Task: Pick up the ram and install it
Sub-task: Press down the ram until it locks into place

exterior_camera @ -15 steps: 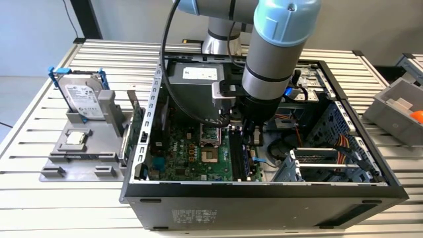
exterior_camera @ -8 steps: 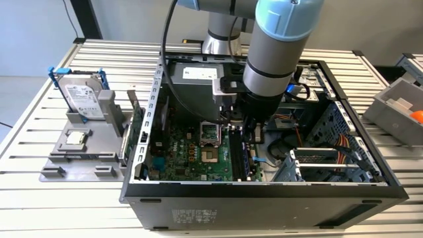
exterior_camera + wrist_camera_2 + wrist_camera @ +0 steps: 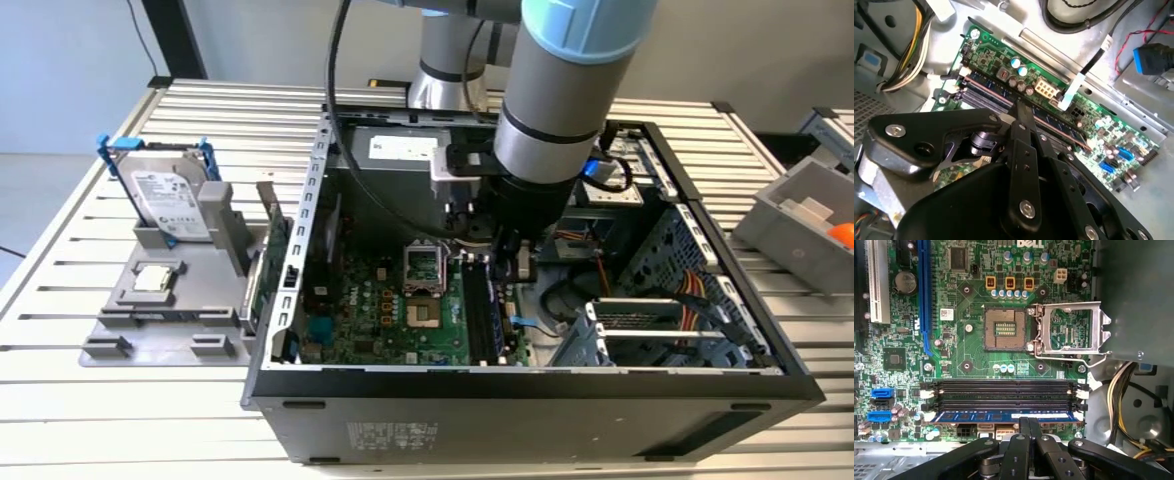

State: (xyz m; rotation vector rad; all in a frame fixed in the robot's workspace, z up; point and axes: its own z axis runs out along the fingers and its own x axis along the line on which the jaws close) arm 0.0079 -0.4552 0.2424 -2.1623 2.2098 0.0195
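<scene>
Ram (image 3: 1004,416), a narrow bluish stick, lies lengthwise in the slot nearest the claw, in the lower middle of the first wrist view, level with the three empty black slots (image 3: 1004,392) above it and apparently seated between white end latches (image 3: 927,416). Left of centre in the exterior view, a grey holder (image 3: 167,300) on the slatted worktop (image 3: 80,400) props a silver hard drive (image 3: 170,205) upright in its blue frame, presumably so that parts can be grasped from above; a green card (image 3: 276,270) stands on edge just beside the case wall. At centre, the open computer case (image 3: 534,400) lies on its side, exposing the motherboard (image 3: 969,345) and its open processor socket (image 3: 1004,329) to the descending arm. Claw (image 3: 1029,432): its two black fingers (image 3: 1023,427) stand pressed together directly over the stick's long edge, closed on nothing, a posture suited to pushing downward rather than gripping. The second wrist view shows the same joined fingertips meeting the slot row. Far right in the exterior view, a grey bin (image 3: 807,215) stands well apart.
</scene>
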